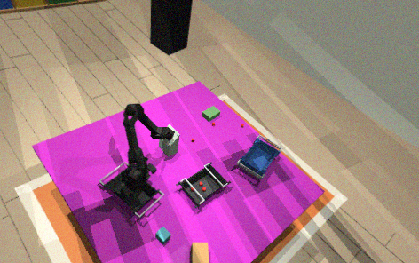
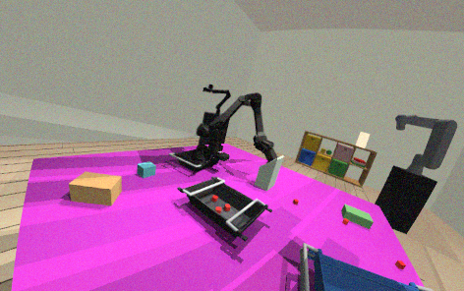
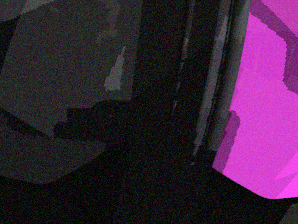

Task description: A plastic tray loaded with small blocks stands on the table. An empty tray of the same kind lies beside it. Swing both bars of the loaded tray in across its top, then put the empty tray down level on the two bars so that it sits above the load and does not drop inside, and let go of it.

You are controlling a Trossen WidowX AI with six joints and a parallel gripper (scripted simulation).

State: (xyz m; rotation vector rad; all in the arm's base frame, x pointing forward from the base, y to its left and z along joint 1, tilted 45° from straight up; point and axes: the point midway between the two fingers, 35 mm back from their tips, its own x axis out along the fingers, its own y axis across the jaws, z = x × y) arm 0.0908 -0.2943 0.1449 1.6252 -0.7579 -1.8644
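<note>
The loaded black tray (image 1: 203, 183) holds three small red blocks and stands in the middle of the magenta mat. It also shows in the exterior view (image 2: 225, 203). Its two white wire bars (image 1: 216, 174) (image 1: 191, 191) lie across its top, one near each end. The empty black tray (image 1: 128, 190) lies to its left, flat on the mat, with its own wire bars out at its ends. My gripper (image 1: 133, 175) is down on the empty tray, fingers narrowed on its wall. The wrist view shows that dark tray wall (image 3: 200, 96) very close.
A pale grey slab (image 1: 169, 141) stands by the arm's base. A blue tray (image 1: 258, 158) sits tilted at the right. On the mat are a green block (image 1: 211, 113), a teal cube (image 1: 162, 235), a tan box (image 2: 95, 188) and loose red blocks (image 1: 193, 139).
</note>
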